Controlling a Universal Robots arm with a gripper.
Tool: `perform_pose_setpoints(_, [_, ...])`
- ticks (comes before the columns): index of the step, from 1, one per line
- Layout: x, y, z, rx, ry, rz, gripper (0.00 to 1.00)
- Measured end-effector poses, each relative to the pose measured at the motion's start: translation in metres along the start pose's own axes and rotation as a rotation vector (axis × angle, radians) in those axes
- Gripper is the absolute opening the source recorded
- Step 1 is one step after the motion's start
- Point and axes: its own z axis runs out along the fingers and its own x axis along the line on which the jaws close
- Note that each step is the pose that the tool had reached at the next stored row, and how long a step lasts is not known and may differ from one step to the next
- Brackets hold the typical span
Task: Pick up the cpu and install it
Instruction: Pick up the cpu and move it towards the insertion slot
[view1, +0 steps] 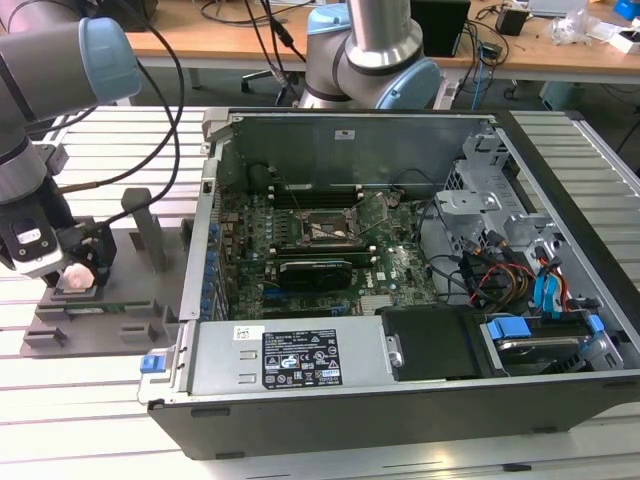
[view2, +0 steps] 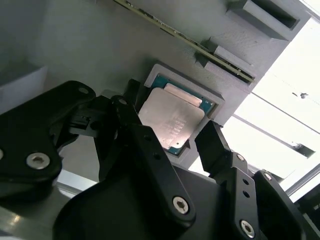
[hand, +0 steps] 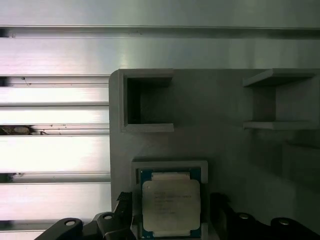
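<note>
Small flat square cpu (hand: 171, 202) with silvery-grey metal top and pale edge, lying flat in a square pocket of a grey plastic tray with upright posts (view1: 110, 325). Tray resting on a slatted metal bench (view1: 80, 410). Black claw (view2: 172, 115) low over the tray, spread open, one finger (view2: 215, 145) either side of the chip, nothing gripped. To the exterior view's right of the tray, an open dark computer case (view1: 560, 400), green motherboard (view1: 400, 270) and black rectangular socket frame (view1: 318, 232) inside.

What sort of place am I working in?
Probably a robotics lab bench: an open computer case on a slatted metal table, cable-strewn wooden desks behind, and the cpu seated in a grey fixture tray.
</note>
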Motion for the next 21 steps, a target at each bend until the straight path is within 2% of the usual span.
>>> perform_pose_setpoints(12, [-0.0012,0.0000,-0.0015,-0.0002,0.0021,0.000,0.72])
perform_pose_setpoints(13, [-0.0012,0.0000,-0.0015,-0.0003,0.0021,0.000,0.71])
perform_pose_setpoints(14, [-0.0012,0.0000,-0.0015,-0.0003,0.0022,0.000,0.64])
perform_pose_setpoints(15, [-0.0012,0.0000,-0.0015,-0.0003,0.0022,0.000,0.64])
perform_pose_setpoints(17, [-0.0012,0.0000,-0.0015,-0.0003,0.0021,0.000,0.55])
perform_pose_setpoints(21, [-0.0012,0.0000,-0.0015,-0.0004,0.0022,0.000,0.55])
